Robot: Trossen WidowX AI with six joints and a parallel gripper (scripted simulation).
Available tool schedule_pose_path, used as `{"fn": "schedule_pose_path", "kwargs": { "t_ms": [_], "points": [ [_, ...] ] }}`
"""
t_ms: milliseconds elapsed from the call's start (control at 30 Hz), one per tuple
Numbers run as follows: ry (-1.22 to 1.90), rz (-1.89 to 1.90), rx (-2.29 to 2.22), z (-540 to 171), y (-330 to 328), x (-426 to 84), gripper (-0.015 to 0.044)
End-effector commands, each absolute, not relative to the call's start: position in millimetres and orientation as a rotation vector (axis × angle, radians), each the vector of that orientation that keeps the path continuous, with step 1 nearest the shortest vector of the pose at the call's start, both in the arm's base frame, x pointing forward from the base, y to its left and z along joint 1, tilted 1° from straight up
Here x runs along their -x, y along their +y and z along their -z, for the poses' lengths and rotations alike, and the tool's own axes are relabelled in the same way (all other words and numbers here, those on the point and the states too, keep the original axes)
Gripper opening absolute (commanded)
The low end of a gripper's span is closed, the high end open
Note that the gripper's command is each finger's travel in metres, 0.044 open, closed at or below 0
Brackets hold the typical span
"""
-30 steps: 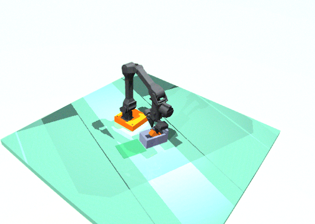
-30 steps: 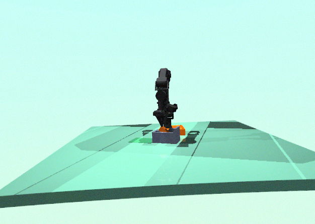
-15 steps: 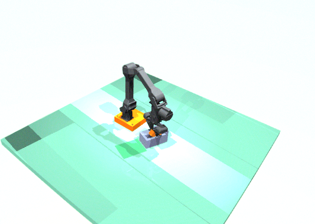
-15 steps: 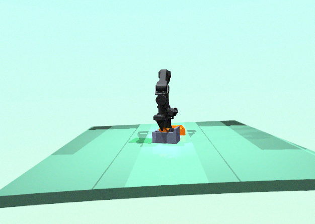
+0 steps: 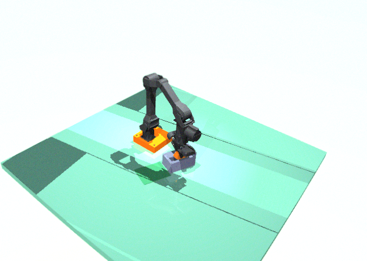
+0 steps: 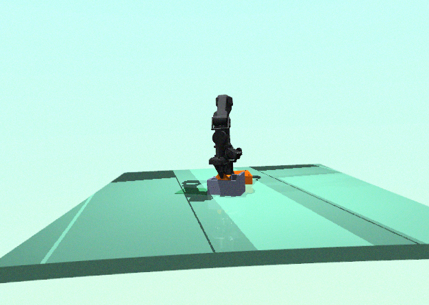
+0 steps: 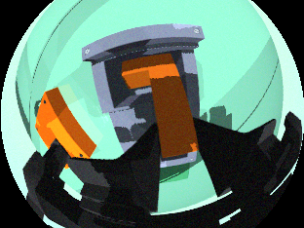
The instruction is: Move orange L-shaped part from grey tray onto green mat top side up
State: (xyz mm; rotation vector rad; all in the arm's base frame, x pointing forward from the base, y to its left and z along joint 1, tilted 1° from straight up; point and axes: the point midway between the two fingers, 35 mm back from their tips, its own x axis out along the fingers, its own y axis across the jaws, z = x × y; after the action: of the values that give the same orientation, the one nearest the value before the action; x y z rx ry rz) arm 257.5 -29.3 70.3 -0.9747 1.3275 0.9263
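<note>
Orange L-shaped part at the grey tray, its long end raised and its L-shaped end low in the pocket. The black gripper appears to pinch the raised end, a finger at each flank. The step in hand is judged to be the pinch; the next move calls for a straight lift until the low end clears the pocket walls, then a carry to the green mat and levelling, top side up. The wrist view shows the L outline and both fingers, which the top view largely hides; the exterior view shows orange above the tray's rim, a height less readily judged from the wrist.
</note>
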Motion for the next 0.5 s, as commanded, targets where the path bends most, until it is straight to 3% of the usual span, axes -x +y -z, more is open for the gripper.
{"fn": "schedule_pose_path", "kwargs": {
  "t_ms": [0, 100, 200, 467],
  "points": [
    [1.327, -0.926, 0.975, -70.5, -29.4, -257.5, 0.0102],
    [1.327, -0.926, 0.975, -70.5, -29.4, -257.5, 0.0082],
    [1.327, -0.926, 0.975, -70.5, -29.4, -257.5, 0.0003],
    [1.328, -0.927, 0.975, -73.0, -29.4, -257.4, 0.0]
  ]
}}
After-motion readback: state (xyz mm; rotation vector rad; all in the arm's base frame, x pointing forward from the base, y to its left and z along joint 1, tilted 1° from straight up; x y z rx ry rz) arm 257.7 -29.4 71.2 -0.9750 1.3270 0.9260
